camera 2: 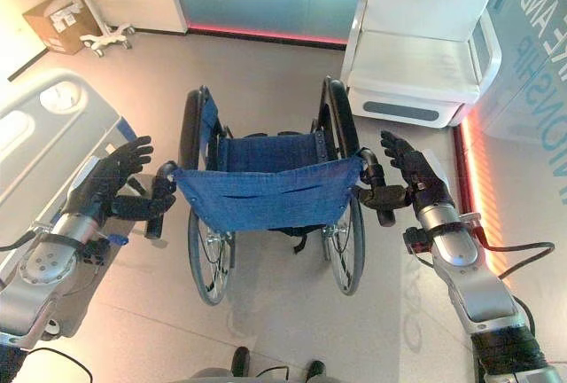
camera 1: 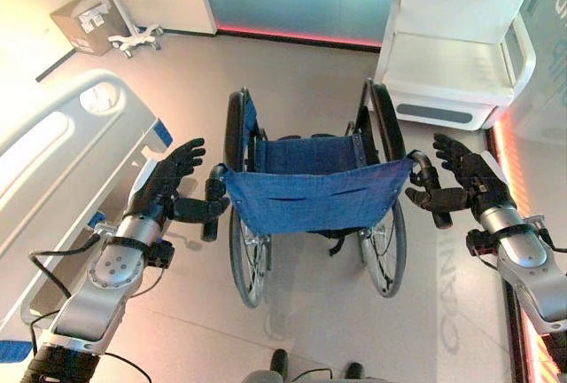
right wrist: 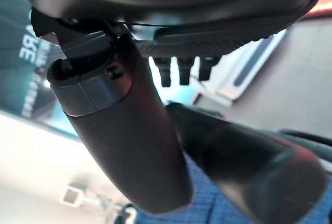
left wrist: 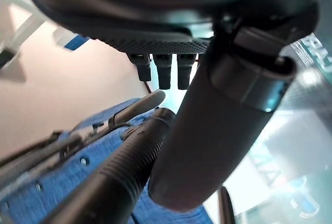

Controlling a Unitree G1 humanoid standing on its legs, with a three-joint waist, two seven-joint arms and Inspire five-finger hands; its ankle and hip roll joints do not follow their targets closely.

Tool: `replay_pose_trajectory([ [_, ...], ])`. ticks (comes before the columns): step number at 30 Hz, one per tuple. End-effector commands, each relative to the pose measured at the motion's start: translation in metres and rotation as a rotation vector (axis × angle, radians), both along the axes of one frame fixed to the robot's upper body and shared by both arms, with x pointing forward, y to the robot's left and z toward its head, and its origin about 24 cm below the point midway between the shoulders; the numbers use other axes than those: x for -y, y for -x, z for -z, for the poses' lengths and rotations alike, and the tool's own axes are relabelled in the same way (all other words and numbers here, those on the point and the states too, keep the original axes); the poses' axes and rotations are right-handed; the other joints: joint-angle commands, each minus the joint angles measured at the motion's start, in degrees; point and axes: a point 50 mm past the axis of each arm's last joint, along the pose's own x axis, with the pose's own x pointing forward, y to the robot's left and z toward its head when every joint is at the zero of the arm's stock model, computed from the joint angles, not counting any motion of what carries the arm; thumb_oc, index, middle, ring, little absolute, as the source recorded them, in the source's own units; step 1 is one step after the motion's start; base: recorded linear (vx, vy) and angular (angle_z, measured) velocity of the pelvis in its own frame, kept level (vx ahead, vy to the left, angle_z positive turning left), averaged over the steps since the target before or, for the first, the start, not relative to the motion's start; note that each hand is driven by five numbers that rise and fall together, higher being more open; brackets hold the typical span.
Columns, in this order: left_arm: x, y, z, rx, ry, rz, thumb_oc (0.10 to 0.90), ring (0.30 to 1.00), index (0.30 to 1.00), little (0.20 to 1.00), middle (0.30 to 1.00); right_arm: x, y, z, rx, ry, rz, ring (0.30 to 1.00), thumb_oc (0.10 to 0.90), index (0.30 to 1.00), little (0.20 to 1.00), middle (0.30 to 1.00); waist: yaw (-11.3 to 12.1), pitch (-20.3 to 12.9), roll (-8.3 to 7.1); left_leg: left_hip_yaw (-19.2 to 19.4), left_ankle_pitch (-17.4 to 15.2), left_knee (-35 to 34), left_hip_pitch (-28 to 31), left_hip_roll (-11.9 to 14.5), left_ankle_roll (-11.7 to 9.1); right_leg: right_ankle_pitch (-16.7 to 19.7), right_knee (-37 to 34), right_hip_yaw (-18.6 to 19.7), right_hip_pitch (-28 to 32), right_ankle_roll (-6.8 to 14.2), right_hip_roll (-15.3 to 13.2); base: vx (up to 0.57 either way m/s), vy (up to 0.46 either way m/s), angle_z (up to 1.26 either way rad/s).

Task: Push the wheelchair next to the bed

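Left eye view: the wheelchair (camera 1: 310, 197) stands mid-floor with its blue backrest toward the robot, just beside the bed (camera 1: 53, 161) on its left. The left robot hand (camera 1: 170, 179) has its fingers spread straight and its thumb against the left push handle (camera 1: 213, 208). The right robot hand (camera 1: 462, 175) is likewise spread, thumb on the right push handle (camera 1: 431, 190). A white armchair (camera 1: 461, 55) stands beyond.

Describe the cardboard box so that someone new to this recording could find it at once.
Start at the white bed along the robot's left and follow the floor to the far left corner of the room. There the brown cardboard box sits on the floor against the wall, beside a white wheeled stand. It is the only brown item there, with white labels on it.
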Motion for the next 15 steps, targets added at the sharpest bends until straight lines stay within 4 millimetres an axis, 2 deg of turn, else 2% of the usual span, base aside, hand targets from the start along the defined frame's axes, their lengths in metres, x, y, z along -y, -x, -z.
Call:
replay_pose_trajectory([
  [1,-0.046,-0.004,-0.026,0.059,-0.298,-0.239,0.800,0.900,0.900,0.900,0.900,-0.001,-0.013,-0.053,0.212,0.080,0.006,0.900,0.800,0.900,0.900,0.900,0.49,-4.28,-1.14,5.84,-5.84,0.36,1.86,-3.56,1.78,-1.82,3.17,3.68,-1.41,1.54,1.29,0.00,0.000,0.00],
  [5,-0.038,-0.004,-0.011,-0.045,-0.366,-0.205,0.800,0.900,0.900,0.900,0.900,-0.003,-0.011,-0.045,0.177,0.100,0.019,0.900,0.800,0.900,0.900,0.900,0.34,-4.03,-0.96,5.69,-5.88,0.32,1.78,-3.66,1.94,-1.80,3.25,4.16,-1.59,1.62,1.44,0.00,0.000,0.00],
  [8,-0.039,-0.004,-0.006,-0.087,-0.409,-0.221,0.800,0.900,0.900,0.900,0.900,-0.001,-0.011,-0.040,0.159,0.118,0.026,0.900,0.800,0.900,0.900,0.900,0.36,-4.01,-0.99,5.62,-5.90,0.24,1.85,-3.74,2.02,-1.79,3.24,4.25,-1.55,1.67,1.52,0.00,0.000,0.00],
  [10,-0.049,-0.002,0.001,-0.164,-0.491,-0.283,0.800,0.900,0.900,0.900,0.900,0.003,-0.011,-0.035,0.122,0.165,0.042,0.900,0.800,0.900,0.900,0.900,0.36,-3.92,-1.10,5.65,-5.93,0.21,1.96,-3.82,2.06,-1.64,3.13,4.26,-1.49,1.79,1.57,0.00,0.000,0.00],
  [15,-0.065,0.003,0.009,-0.260,-0.542,-0.372,0.800,0.900,0.900,0.900,0.900,0.006,-0.014,-0.033,0.070,0.219,0.055,0.900,0.800,0.900,0.900,0.900,0.37,-3.79,-1.23,5.57,-5.85,0.22,1.97,-3.89,1.98,-1.46,2.87,4.36,-1.43,1.79,1.65,0.00,0.000,0.00],
])
